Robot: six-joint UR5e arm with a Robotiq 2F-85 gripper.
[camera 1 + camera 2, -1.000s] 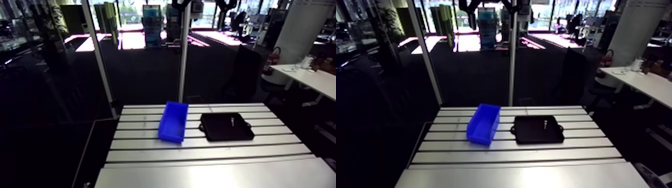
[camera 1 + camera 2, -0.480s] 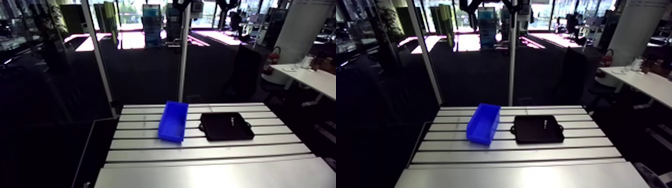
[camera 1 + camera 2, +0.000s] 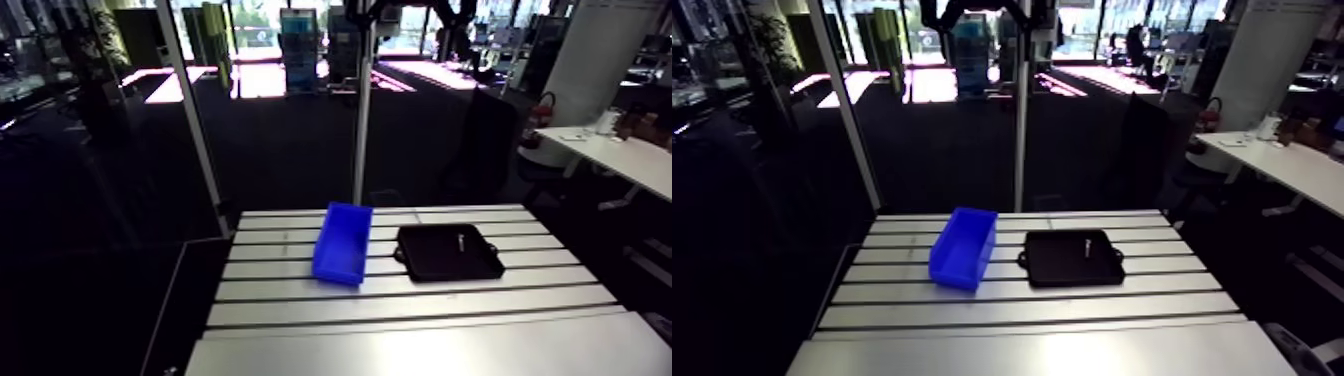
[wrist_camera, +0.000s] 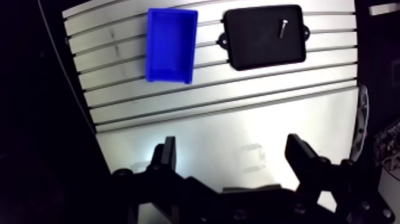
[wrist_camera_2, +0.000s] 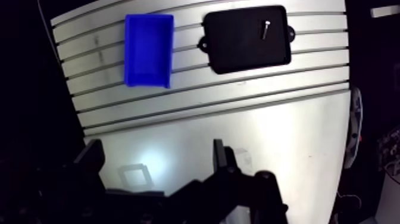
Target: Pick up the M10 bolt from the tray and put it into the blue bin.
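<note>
Table (image 4: 238, 137): slotted, pale, carries everything.

Tray (image 4: 256, 44): black, flat, two small ears, on the far half. From the gripper it sits about 1 o'clock ahead.

Bin (image 4: 171, 44): blue, open-topped, nothing seen inside. Near the tray at its 9 o'clock, with a strip of table between them.

Gripper (image 4: 231, 143): fingers spread wide, nothing between them. It hangs high over the near table, well apart from tray and bin.

Step, as I judge it: the reach toward the tray, with the pick not yet begun. Next move calls for travel out to 1 o'clock, a descent over the tray, and fingers set across the shank.

Bolt (image 4: 283, 25): small, pale metal, lying flat in the tray toward its 1 o'clock corner, shank running roughly 12-to-6. Bright against the black, so easy to find. Head end too small to tell.
</note>
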